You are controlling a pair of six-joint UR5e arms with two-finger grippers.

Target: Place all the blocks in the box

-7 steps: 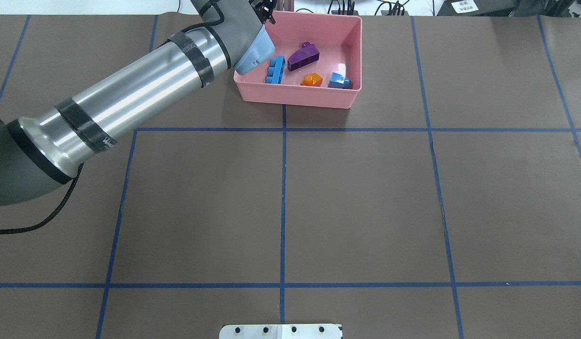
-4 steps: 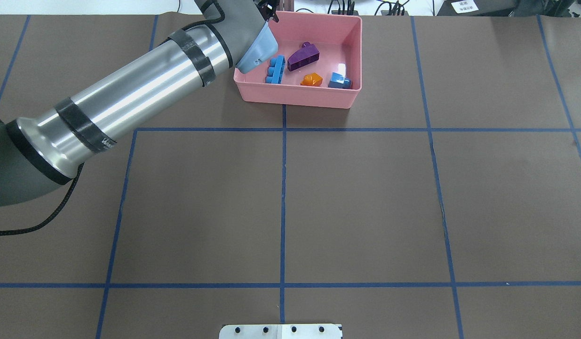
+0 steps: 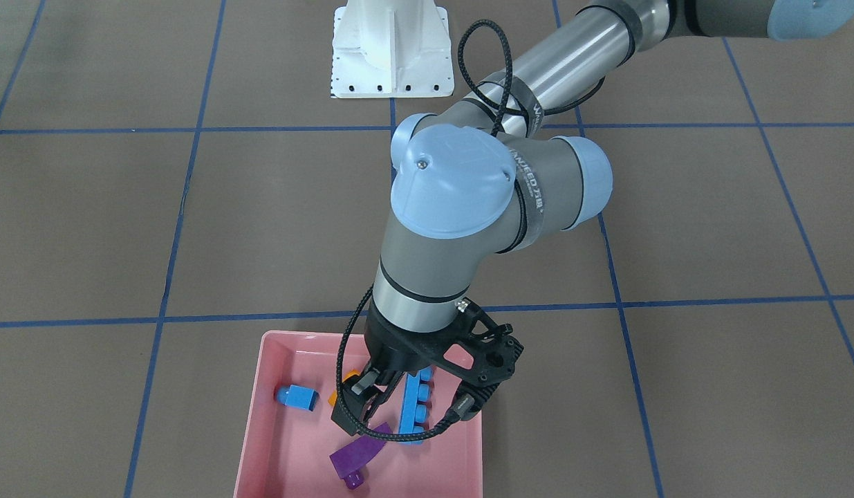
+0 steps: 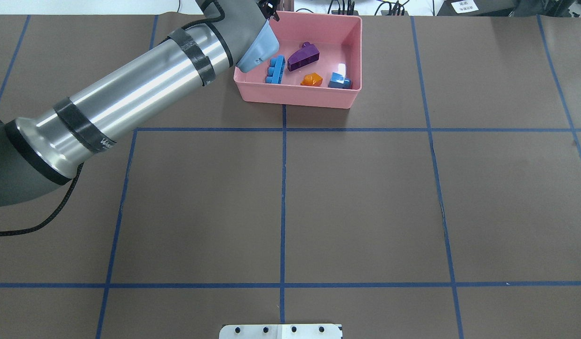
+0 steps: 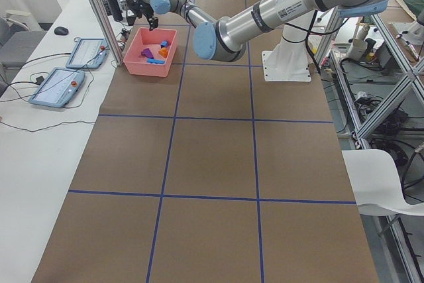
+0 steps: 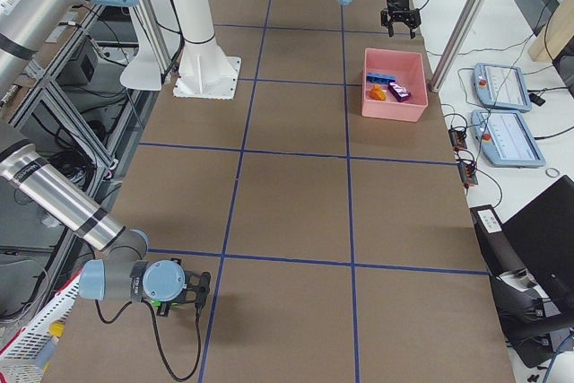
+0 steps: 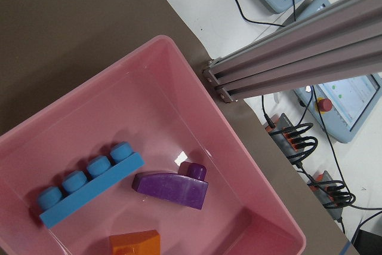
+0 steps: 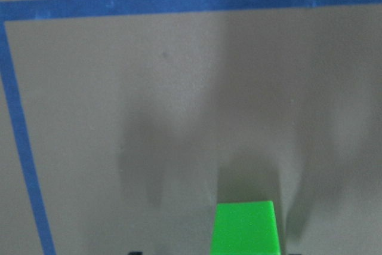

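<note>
Bricks lay in the pink box [image 7: 239,141]: blue four-stud bar [image 7: 89,186], purple wedge [image 7: 173,188], orange sloped piece [image 7: 136,244], blue cube [image 3: 299,397]. Left fingers [image 3: 348,415] hung spread, empty; right fingers [image 6: 195,293], by green brick [image 8: 245,228], could not be judged.

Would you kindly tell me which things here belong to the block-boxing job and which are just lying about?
Job:
box
blue bar, purple wedge, orange piece and blue cube, all in the box
green brick, outside the box

Lying about:
white base
tablets
metal post
</note>
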